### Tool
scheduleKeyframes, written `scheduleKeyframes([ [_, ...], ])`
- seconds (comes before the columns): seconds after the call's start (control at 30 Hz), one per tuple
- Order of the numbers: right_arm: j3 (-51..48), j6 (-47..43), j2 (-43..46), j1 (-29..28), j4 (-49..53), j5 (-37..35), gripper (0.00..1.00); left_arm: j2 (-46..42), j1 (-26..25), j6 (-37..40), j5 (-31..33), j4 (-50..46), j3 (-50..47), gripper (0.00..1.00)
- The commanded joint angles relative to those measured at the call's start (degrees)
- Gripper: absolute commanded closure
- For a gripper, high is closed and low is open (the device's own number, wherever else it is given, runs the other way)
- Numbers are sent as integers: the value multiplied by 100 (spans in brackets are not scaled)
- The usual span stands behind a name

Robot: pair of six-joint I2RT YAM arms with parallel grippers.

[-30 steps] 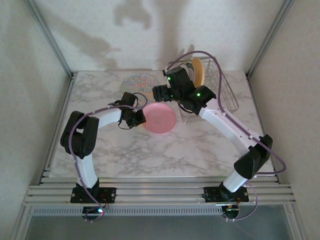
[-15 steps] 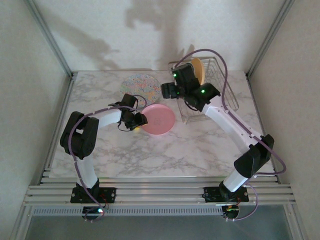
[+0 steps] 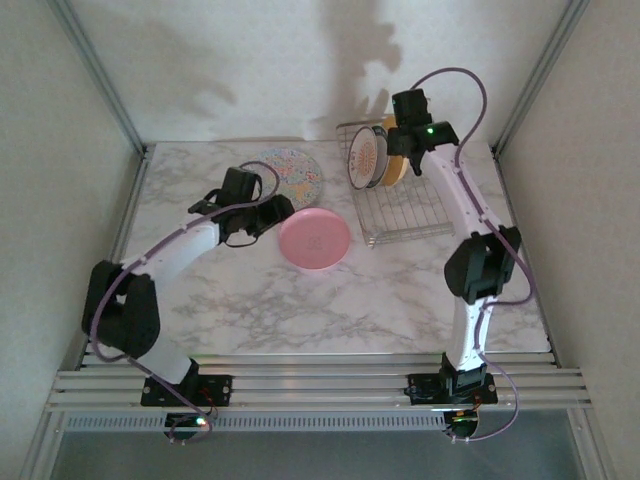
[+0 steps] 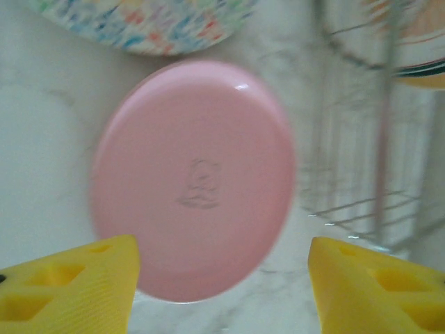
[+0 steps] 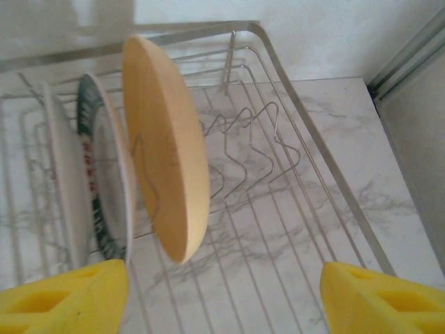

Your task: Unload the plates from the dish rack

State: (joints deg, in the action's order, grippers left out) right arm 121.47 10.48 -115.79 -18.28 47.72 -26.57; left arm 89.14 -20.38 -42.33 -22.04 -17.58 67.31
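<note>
A pink plate (image 3: 315, 238) lies flat on the marble table, free of my left gripper (image 3: 277, 213). That gripper is open just to its left, and the plate (image 4: 195, 181) lies ahead of its yellow fingers (image 4: 76, 285). The floral plate (image 3: 290, 172) lies flat behind it. In the dish rack (image 3: 405, 215) stand a yellow plate (image 5: 167, 153), a dark-rimmed plate (image 5: 104, 181) and a white one (image 5: 66, 181). My right gripper (image 5: 224, 292) hangs open over the rack, the yellow plate's edge near its left finger, with nothing held.
The rack's wire rim (image 5: 313, 139) and upright slots (image 5: 243, 132) lie under the right gripper. Walls close the table (image 3: 250, 300) at the back and sides. The near half of the marble top is free room.
The left gripper opened, let go of the pink plate and rose straight up. The right arm swung right and back from the rack's front to over the standing plates.
</note>
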Motion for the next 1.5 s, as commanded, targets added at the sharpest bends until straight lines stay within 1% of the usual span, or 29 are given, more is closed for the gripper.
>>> scheduleKeyframes([
  [0.0,403,-336,-418,1,-110,-310,31,-579,-97,-531,-27,832,99,33],
  [0.1,556,-449,-738,40,-332,-497,36,-1044,-134,-926,-75,1502,-252,31],
  [0.2,698,-484,-971,85,-495,-470,42,-1487,-193,-1209,-61,1979,-616,30],
  [0.3,919,-521,-1194,123,-520,-385,50,-1791,-203,-1320,-14,2064,-817,30],
  [0.37,1071,-521,-1334,130,-479,-353,54,-1924,-199,-1318,12,2021,-873,29],
  [0.53,1281,-562,-1605,145,-466,-347,56,-2097,-202,-1293,70,1910,-933,29],
  [0.77,1695,-583,-1908,183,-333,-417,63,-2496,-199,-1282,217,2414,-874,29],
  [1.03,1773,-571,-2081,191,-298,-682,69,-2498,-194,-1357,251,2525,-756,29],
  [1.47,1912,-605,-2299,230,-335,-684,73,-2580,-194,-1314,317,2330,-701,29],
])
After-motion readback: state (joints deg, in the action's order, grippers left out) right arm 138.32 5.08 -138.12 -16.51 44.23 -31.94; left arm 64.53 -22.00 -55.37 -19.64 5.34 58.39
